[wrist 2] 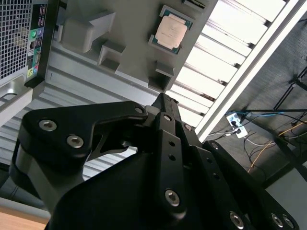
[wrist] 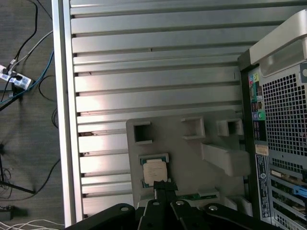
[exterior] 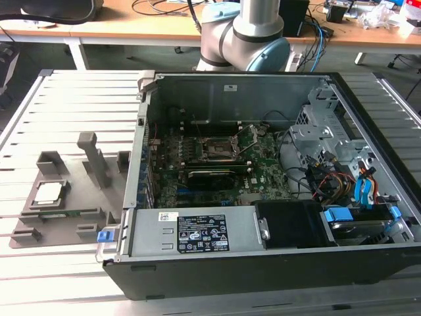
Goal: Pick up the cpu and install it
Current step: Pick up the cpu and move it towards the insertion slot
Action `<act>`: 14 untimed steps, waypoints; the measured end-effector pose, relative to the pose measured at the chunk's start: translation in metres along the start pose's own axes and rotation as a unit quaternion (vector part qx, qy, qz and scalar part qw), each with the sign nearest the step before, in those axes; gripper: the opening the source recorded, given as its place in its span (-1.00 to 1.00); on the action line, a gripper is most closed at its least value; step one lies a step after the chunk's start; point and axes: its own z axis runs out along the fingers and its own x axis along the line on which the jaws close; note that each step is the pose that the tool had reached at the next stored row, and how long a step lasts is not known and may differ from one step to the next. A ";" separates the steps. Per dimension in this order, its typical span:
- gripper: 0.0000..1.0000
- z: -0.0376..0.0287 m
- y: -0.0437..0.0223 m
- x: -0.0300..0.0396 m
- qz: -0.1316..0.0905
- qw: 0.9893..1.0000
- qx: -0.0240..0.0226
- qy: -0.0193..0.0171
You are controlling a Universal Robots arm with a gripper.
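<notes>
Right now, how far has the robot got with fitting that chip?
Nothing looks done yet: the cpu lies in its grey holder beside the computer case. The gripper hangs above it, apart from it. Left: picking it up and seating it in the motherboard socket, which looks empty.

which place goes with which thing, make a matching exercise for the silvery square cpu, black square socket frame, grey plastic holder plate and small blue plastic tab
Things
1. silvery square cpu
2. black square socket frame
3. grey plastic holder plate
4. small blue plastic tab

Places
a. on the green motherboard inside the black case
b. on the slatted metal table, exterior view's left of the case
c. in a recess of the holder plate
d. on the case's edge nearest the holder plate

Pairs: 1-c, 2-a, 3-b, 4-d
</notes>
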 end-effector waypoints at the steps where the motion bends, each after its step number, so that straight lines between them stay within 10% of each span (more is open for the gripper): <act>1: -0.79 0.0000 0.0000 0.0000 0.000 1.000 0.000 0.000; 3: -0.79 0.0000 0.0000 0.0001 0.000 1.000 0.000 0.000; 10: 0.20 -0.0001 0.0000 0.0004 0.000 1.000 0.000 0.000; 12: 0.20 0.0000 -0.0001 0.0005 -0.006 1.000 0.019 -0.001; 14: 0.20 0.0000 -0.0001 0.0004 -0.007 1.000 0.019 -0.001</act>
